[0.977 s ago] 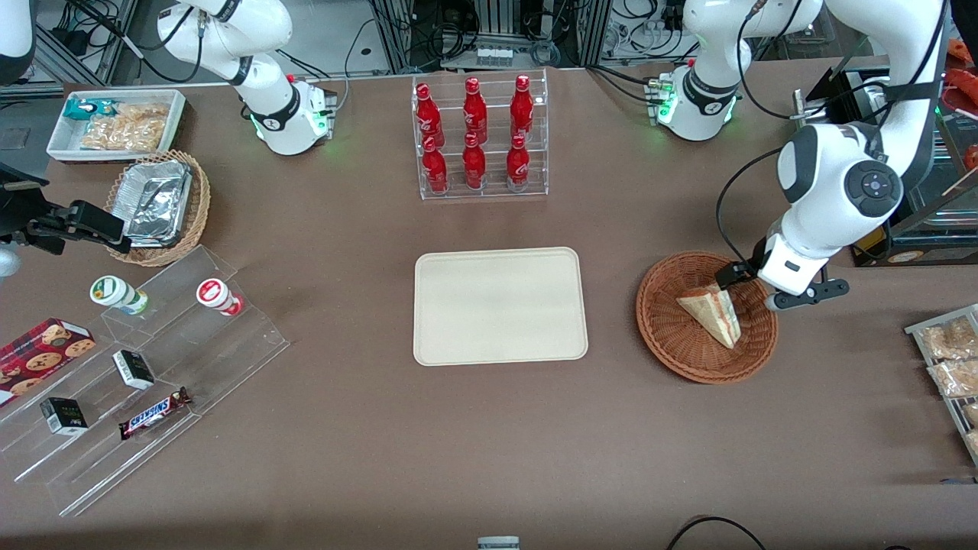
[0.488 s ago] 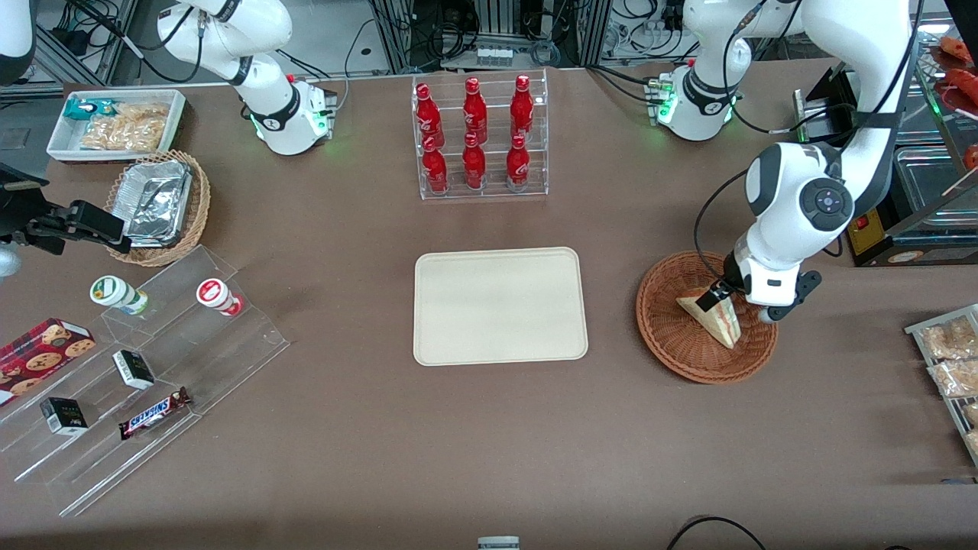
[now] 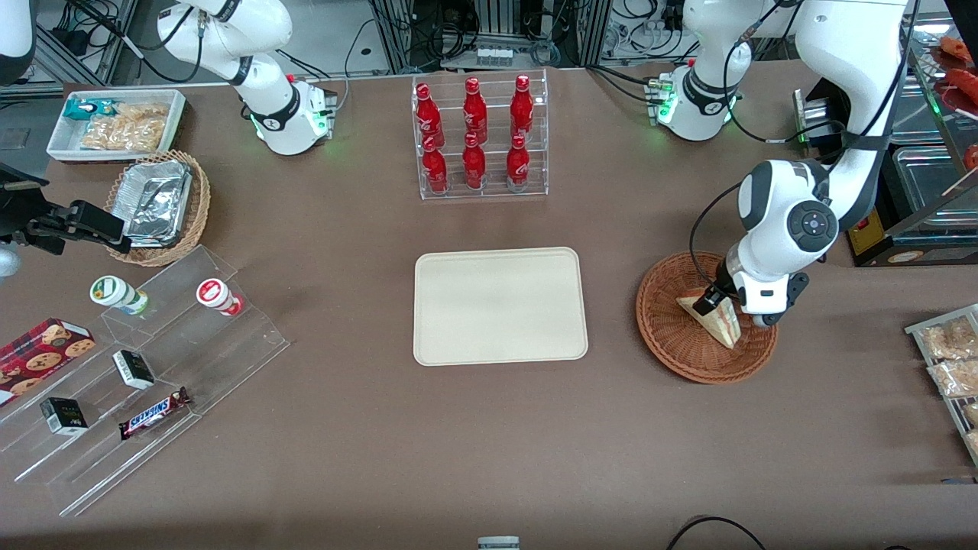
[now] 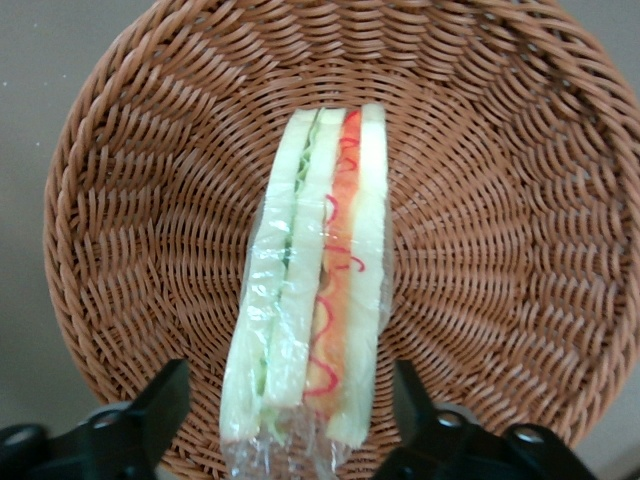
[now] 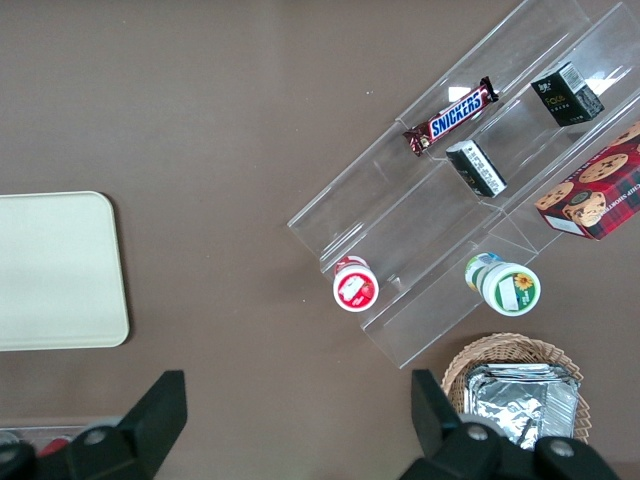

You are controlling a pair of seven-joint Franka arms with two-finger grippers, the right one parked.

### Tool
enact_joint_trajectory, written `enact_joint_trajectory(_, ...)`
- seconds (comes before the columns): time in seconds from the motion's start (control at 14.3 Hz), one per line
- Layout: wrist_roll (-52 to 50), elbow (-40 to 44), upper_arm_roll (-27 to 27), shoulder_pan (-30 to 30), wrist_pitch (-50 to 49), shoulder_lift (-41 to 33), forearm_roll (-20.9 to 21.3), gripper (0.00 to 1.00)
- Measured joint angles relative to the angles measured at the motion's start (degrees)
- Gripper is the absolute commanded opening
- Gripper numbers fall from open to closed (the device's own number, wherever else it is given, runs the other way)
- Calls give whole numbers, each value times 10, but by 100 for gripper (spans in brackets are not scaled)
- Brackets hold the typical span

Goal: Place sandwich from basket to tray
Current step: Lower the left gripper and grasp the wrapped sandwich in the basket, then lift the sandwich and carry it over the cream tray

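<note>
This was a robotics lab staged as a shop: white robot arms (image 3: 260, 84), cable-strewn aluminium framing (image 3: 497, 30), clear acrylic snack displays (image 3: 153, 382).

The left arm reaches out from its base and bends down at the elbow, its wrist pointing almost straight down over the basket (image 3: 707, 317). The gripper (image 4: 293, 420) hangs above the basket, directly above the sandwich (image 4: 310, 300). Its two black fingers (image 4: 150, 410) are spread wide apart, one on each flat bread side of the sandwich, with a clear gap between each finger and the bread.
</note>
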Motion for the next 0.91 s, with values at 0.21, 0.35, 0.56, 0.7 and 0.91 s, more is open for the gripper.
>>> enact_joint_trajectory(0.21,-10,3,1,1,0,0,0,6)
enact_joint_trajectory(0.35,-10,13,0,0,0,0,0,3)
enact_joint_trajectory(0.56,-8,48,-4,-10,-33,-6,1,2)
enact_joint_trajectory(0.7,-8,100,-7,-45,-112,-7,2,2)
enact_joint_trajectory(0.91,-10,191,-12,-116,-205,11,10,2)
